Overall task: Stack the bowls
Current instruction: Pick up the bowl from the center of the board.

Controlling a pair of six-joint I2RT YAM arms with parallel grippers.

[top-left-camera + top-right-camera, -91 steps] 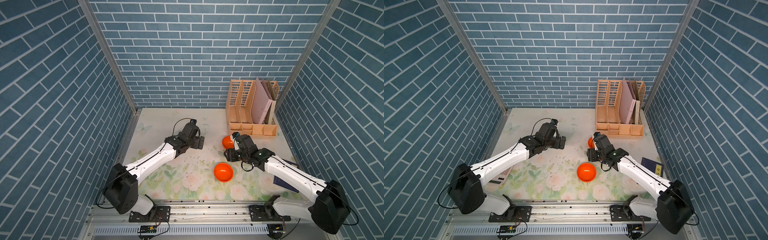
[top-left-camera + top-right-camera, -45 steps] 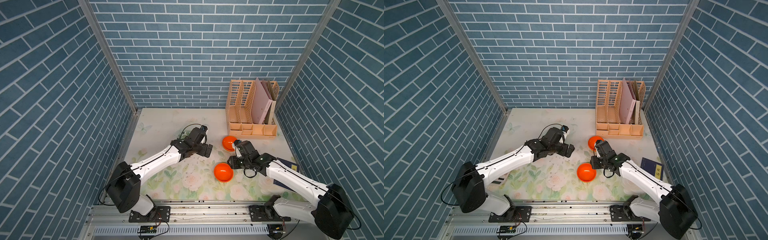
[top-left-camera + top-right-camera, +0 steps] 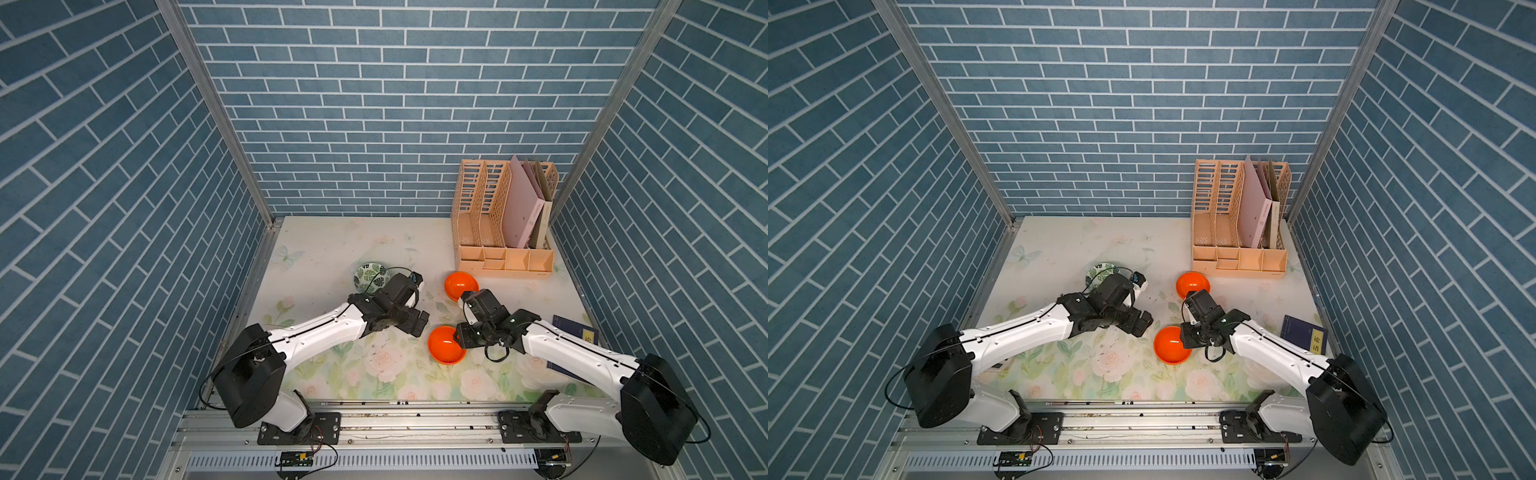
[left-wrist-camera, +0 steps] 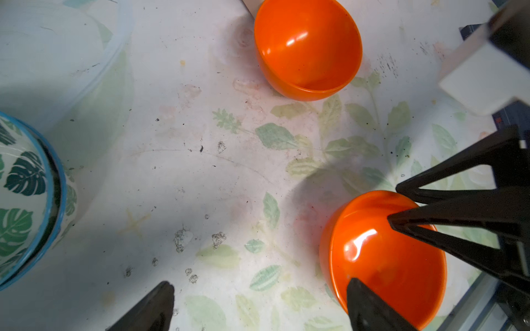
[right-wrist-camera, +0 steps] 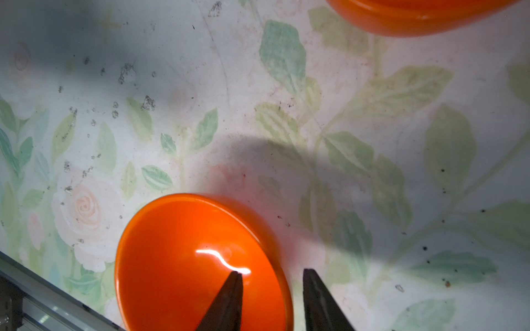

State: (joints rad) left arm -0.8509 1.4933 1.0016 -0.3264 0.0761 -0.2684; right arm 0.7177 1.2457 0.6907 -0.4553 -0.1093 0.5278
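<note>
Stacking unfinished: right gripper (image 5: 271, 273), jaws apart, straddles the rim of the near orange bowl (image 3: 444, 347) well before the file rack (image 3: 505, 266); far orange bowl (image 3: 459, 283) sits beside the rack, leaf-print bowl (image 3: 368, 276) (perhaps two nested) left of it; left gripper (image 4: 259, 282) agape, empty.

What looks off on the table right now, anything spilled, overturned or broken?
Nothing spilled, overturned or broken. Only dark specks dirty the mat between the leaf-print bowl and the near orange bowl.

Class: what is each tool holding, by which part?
Nothing yet: right tool straddles the rim of the nearer orange bowl, jaws not closed; left tool open, empty.
</note>
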